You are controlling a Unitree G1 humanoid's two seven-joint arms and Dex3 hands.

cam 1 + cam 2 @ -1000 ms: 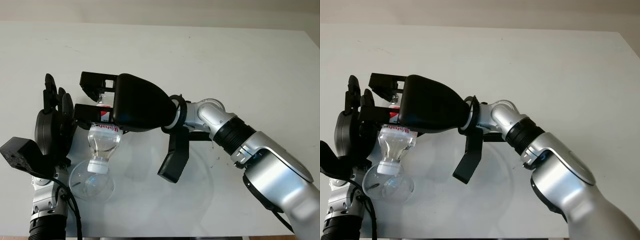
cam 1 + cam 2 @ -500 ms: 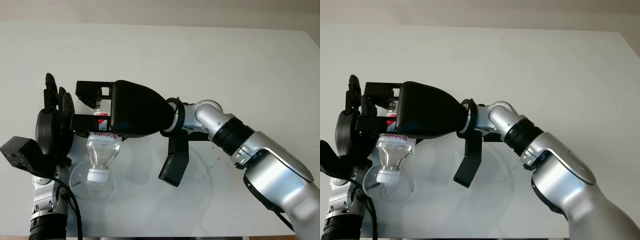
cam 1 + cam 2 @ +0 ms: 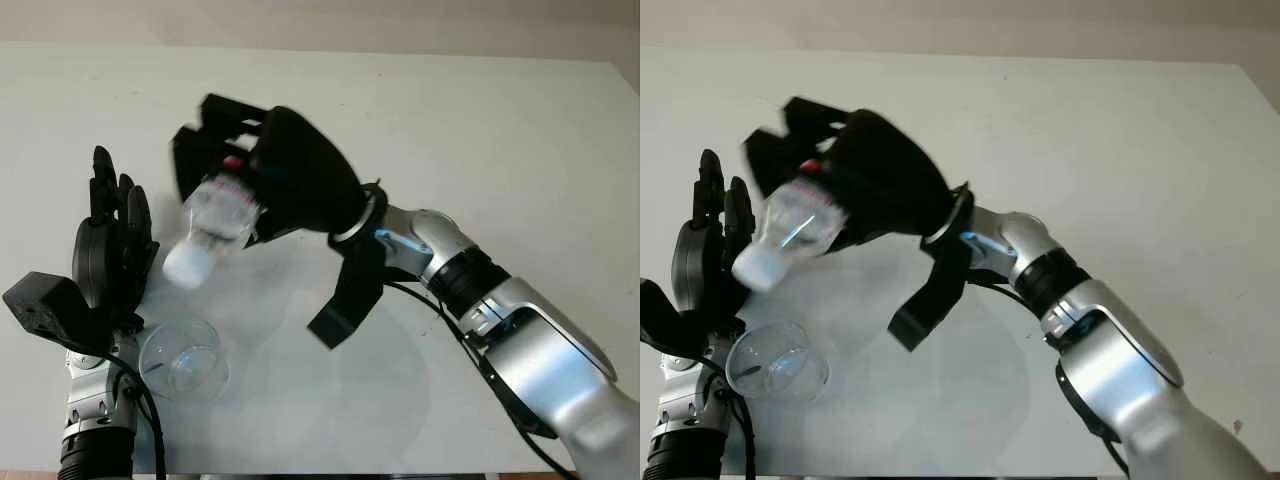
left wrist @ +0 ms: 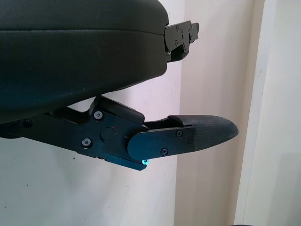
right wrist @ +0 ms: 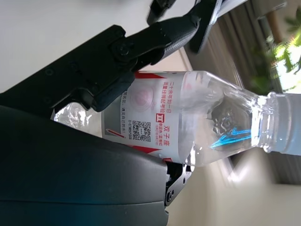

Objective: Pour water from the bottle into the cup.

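Observation:
A clear plastic water bottle (image 3: 218, 218) with a red and white label hangs above the table's left side. It is tilted, and its white-rimmed mouth (image 3: 184, 266) points down and to the left. My right hand (image 3: 215, 170) is shut on the bottle's body, and the right wrist view shows its fingers (image 5: 117, 52) wrapped over the label (image 5: 150, 117). The clear cup (image 3: 183, 360) stands upright on the table below and a little in front of the mouth, apart from it. My left hand (image 3: 108, 255) is open and stands upright just left of the cup, not holding it.
The white table (image 3: 450, 130) stretches bare to the back and right. Its front edge lies close below the cup. My right forearm (image 3: 470, 290) crosses the middle of the table from the bottom right.
The right hand has lifted the bottle up and back from the cup. Its mouth, earlier pointing down into the cup, now hangs slanted above it. The left hand and cup have stayed put.

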